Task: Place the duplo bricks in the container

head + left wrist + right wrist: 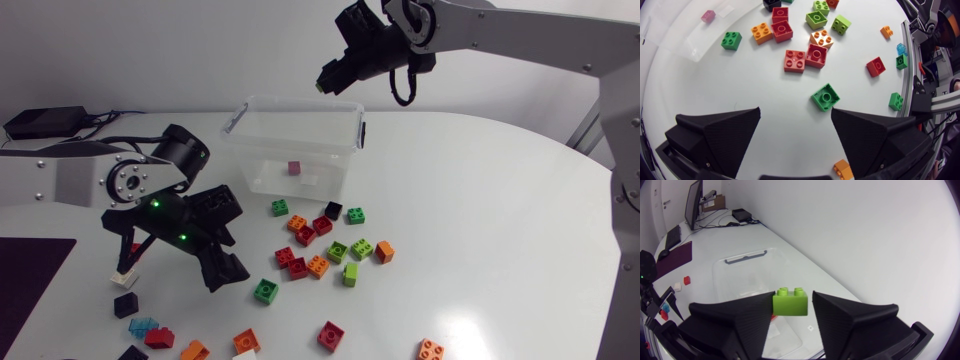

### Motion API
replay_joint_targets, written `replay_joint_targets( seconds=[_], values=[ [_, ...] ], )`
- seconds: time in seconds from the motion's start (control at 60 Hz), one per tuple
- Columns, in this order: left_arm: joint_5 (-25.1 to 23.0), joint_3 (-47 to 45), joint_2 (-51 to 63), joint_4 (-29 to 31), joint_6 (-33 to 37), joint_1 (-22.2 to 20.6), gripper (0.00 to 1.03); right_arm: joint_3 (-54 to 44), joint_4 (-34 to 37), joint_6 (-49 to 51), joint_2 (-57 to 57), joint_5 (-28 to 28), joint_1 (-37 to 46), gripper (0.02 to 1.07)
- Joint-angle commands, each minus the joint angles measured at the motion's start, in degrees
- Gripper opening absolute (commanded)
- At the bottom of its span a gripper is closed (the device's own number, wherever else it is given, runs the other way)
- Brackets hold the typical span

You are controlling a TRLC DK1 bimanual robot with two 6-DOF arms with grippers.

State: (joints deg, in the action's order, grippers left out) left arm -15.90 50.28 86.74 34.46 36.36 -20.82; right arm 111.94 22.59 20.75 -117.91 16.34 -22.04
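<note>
My right gripper [328, 75] hangs above the back rim of the clear container [300, 103]. Its own view has a lime green duplo brick [790, 301] between the fingers of the right gripper [793, 299]. The brick rests against one finger, with a thin gap to the other, and the container [740, 270] lies below. A small pink brick [294, 168] sits inside. My left gripper [232, 240] stands open and low over the table. A green brick [826, 96] lies just ahead of the left gripper [796, 112]. Several loose bricks [320, 240] lie beyond.
More bricks lie near the front edge: a red one [330, 335], an orange one [431, 349], and a black [125, 305] and blue [143, 327] one by my left arm. A dark mat [30, 280] covers the front left. A black device [45, 122] sits back left.
</note>
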Motion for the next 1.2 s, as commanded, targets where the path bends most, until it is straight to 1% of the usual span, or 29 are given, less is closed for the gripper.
replay_joint_targets(
  seconds=[0.0,0.117,0.183,0.217,0.3,0.333,0.383,0.45,0.5,0.617,0.717,0.833,1.0,1.033,1.083,1.183],
  values=[
    [0.4,-1.2,1.9,-0.4,-1.8,-1.3,0.98,1.0,-0.2,-1.7,-1.0,-1.7,-0.6,1.01],
    [2.0,-0.5,3.3,-0.4,-4.5,-3.7,0.98,-2.4,-0.3,-1.7,2.3,-2.0,-0.2,1.02],
    [3.4,0.4,4.4,-0.1,-7.4,-5.5,0.98,-5.7,-0.4,-1.9,5.4,-3.2,0.2,1.02],
    [3.5,1.7,5.1,1.1,-9.8,-6.3,0.98,-8.0,-0.5,-1.9,7.6,-3.9,0.3,1.02],
    [3.5,3.6,5.7,3.8,-12.2,-7.8,0.98,-12.4,-1.0,-1.9,11.6,-3.9,0.9,1.02],
    [3.7,3.9,5.8,3.8,-14.2,-8.2,0.98,-13.6,-1.1,-1.9,12.9,-3.9,0.9,1.02],
    [4.5,5.3,6.6,3.9,-19.8,-7.9,0.96,-15.6,-1.1,-1.8,14.7,-3.9,1.1,1.02],
    [4.8,6.3,7.7,4.1,-22.7,-7.6,0.96,-18.9,-1.1,-1.6,17.4,-3.9,1.2,1.02],
    [4.9,7.5,8.9,5.5,-25.4,-7.3,0.95,-21.1,-1.4,-1.6,19.2,-3.9,1.3,1.02],
    [7.0,9.7,12.1,7.9,-27.9,-8.2,0.94,-27.1,-3.6,-1.5,23.5,-3.9,1.9,1.02],
    [9.1,10.1,13.8,8.3,-29.2,-10.9,0.93,-31.9,-4.4,-1.3,27.0,-3.9,2.8,1.02],
    [9.8,10.4,15.6,9.1,-31.0,-13.1,0.93,-36.4,-4.7,-0.7,30.8,-3.9,3.6,1.02],
    [10.0,11.0,17.6,9.8,-33.0,-13.8,0.92,-43.2,-5.8,-0.4,36.3,-3.7,4.6,1.02],
    [10.3,11.1,17.9,9.8,-33.3,-13.8,0.9,-44.6,-5.9,-0.2,37.3,-3.7,4.7,1.02],
    [10.4,11.2,18.2,9.5,-33.6,-13.8,0.82,-46.7,-5.9,0.0,39.2,-3.7,4.7,1.02],
    [10.4,11.2,18.5,8.2,-34.7,-14.2,0.6,-51.4,-5.6,0.6,42.5,-3.7,4.6,1.02]
  ],
)
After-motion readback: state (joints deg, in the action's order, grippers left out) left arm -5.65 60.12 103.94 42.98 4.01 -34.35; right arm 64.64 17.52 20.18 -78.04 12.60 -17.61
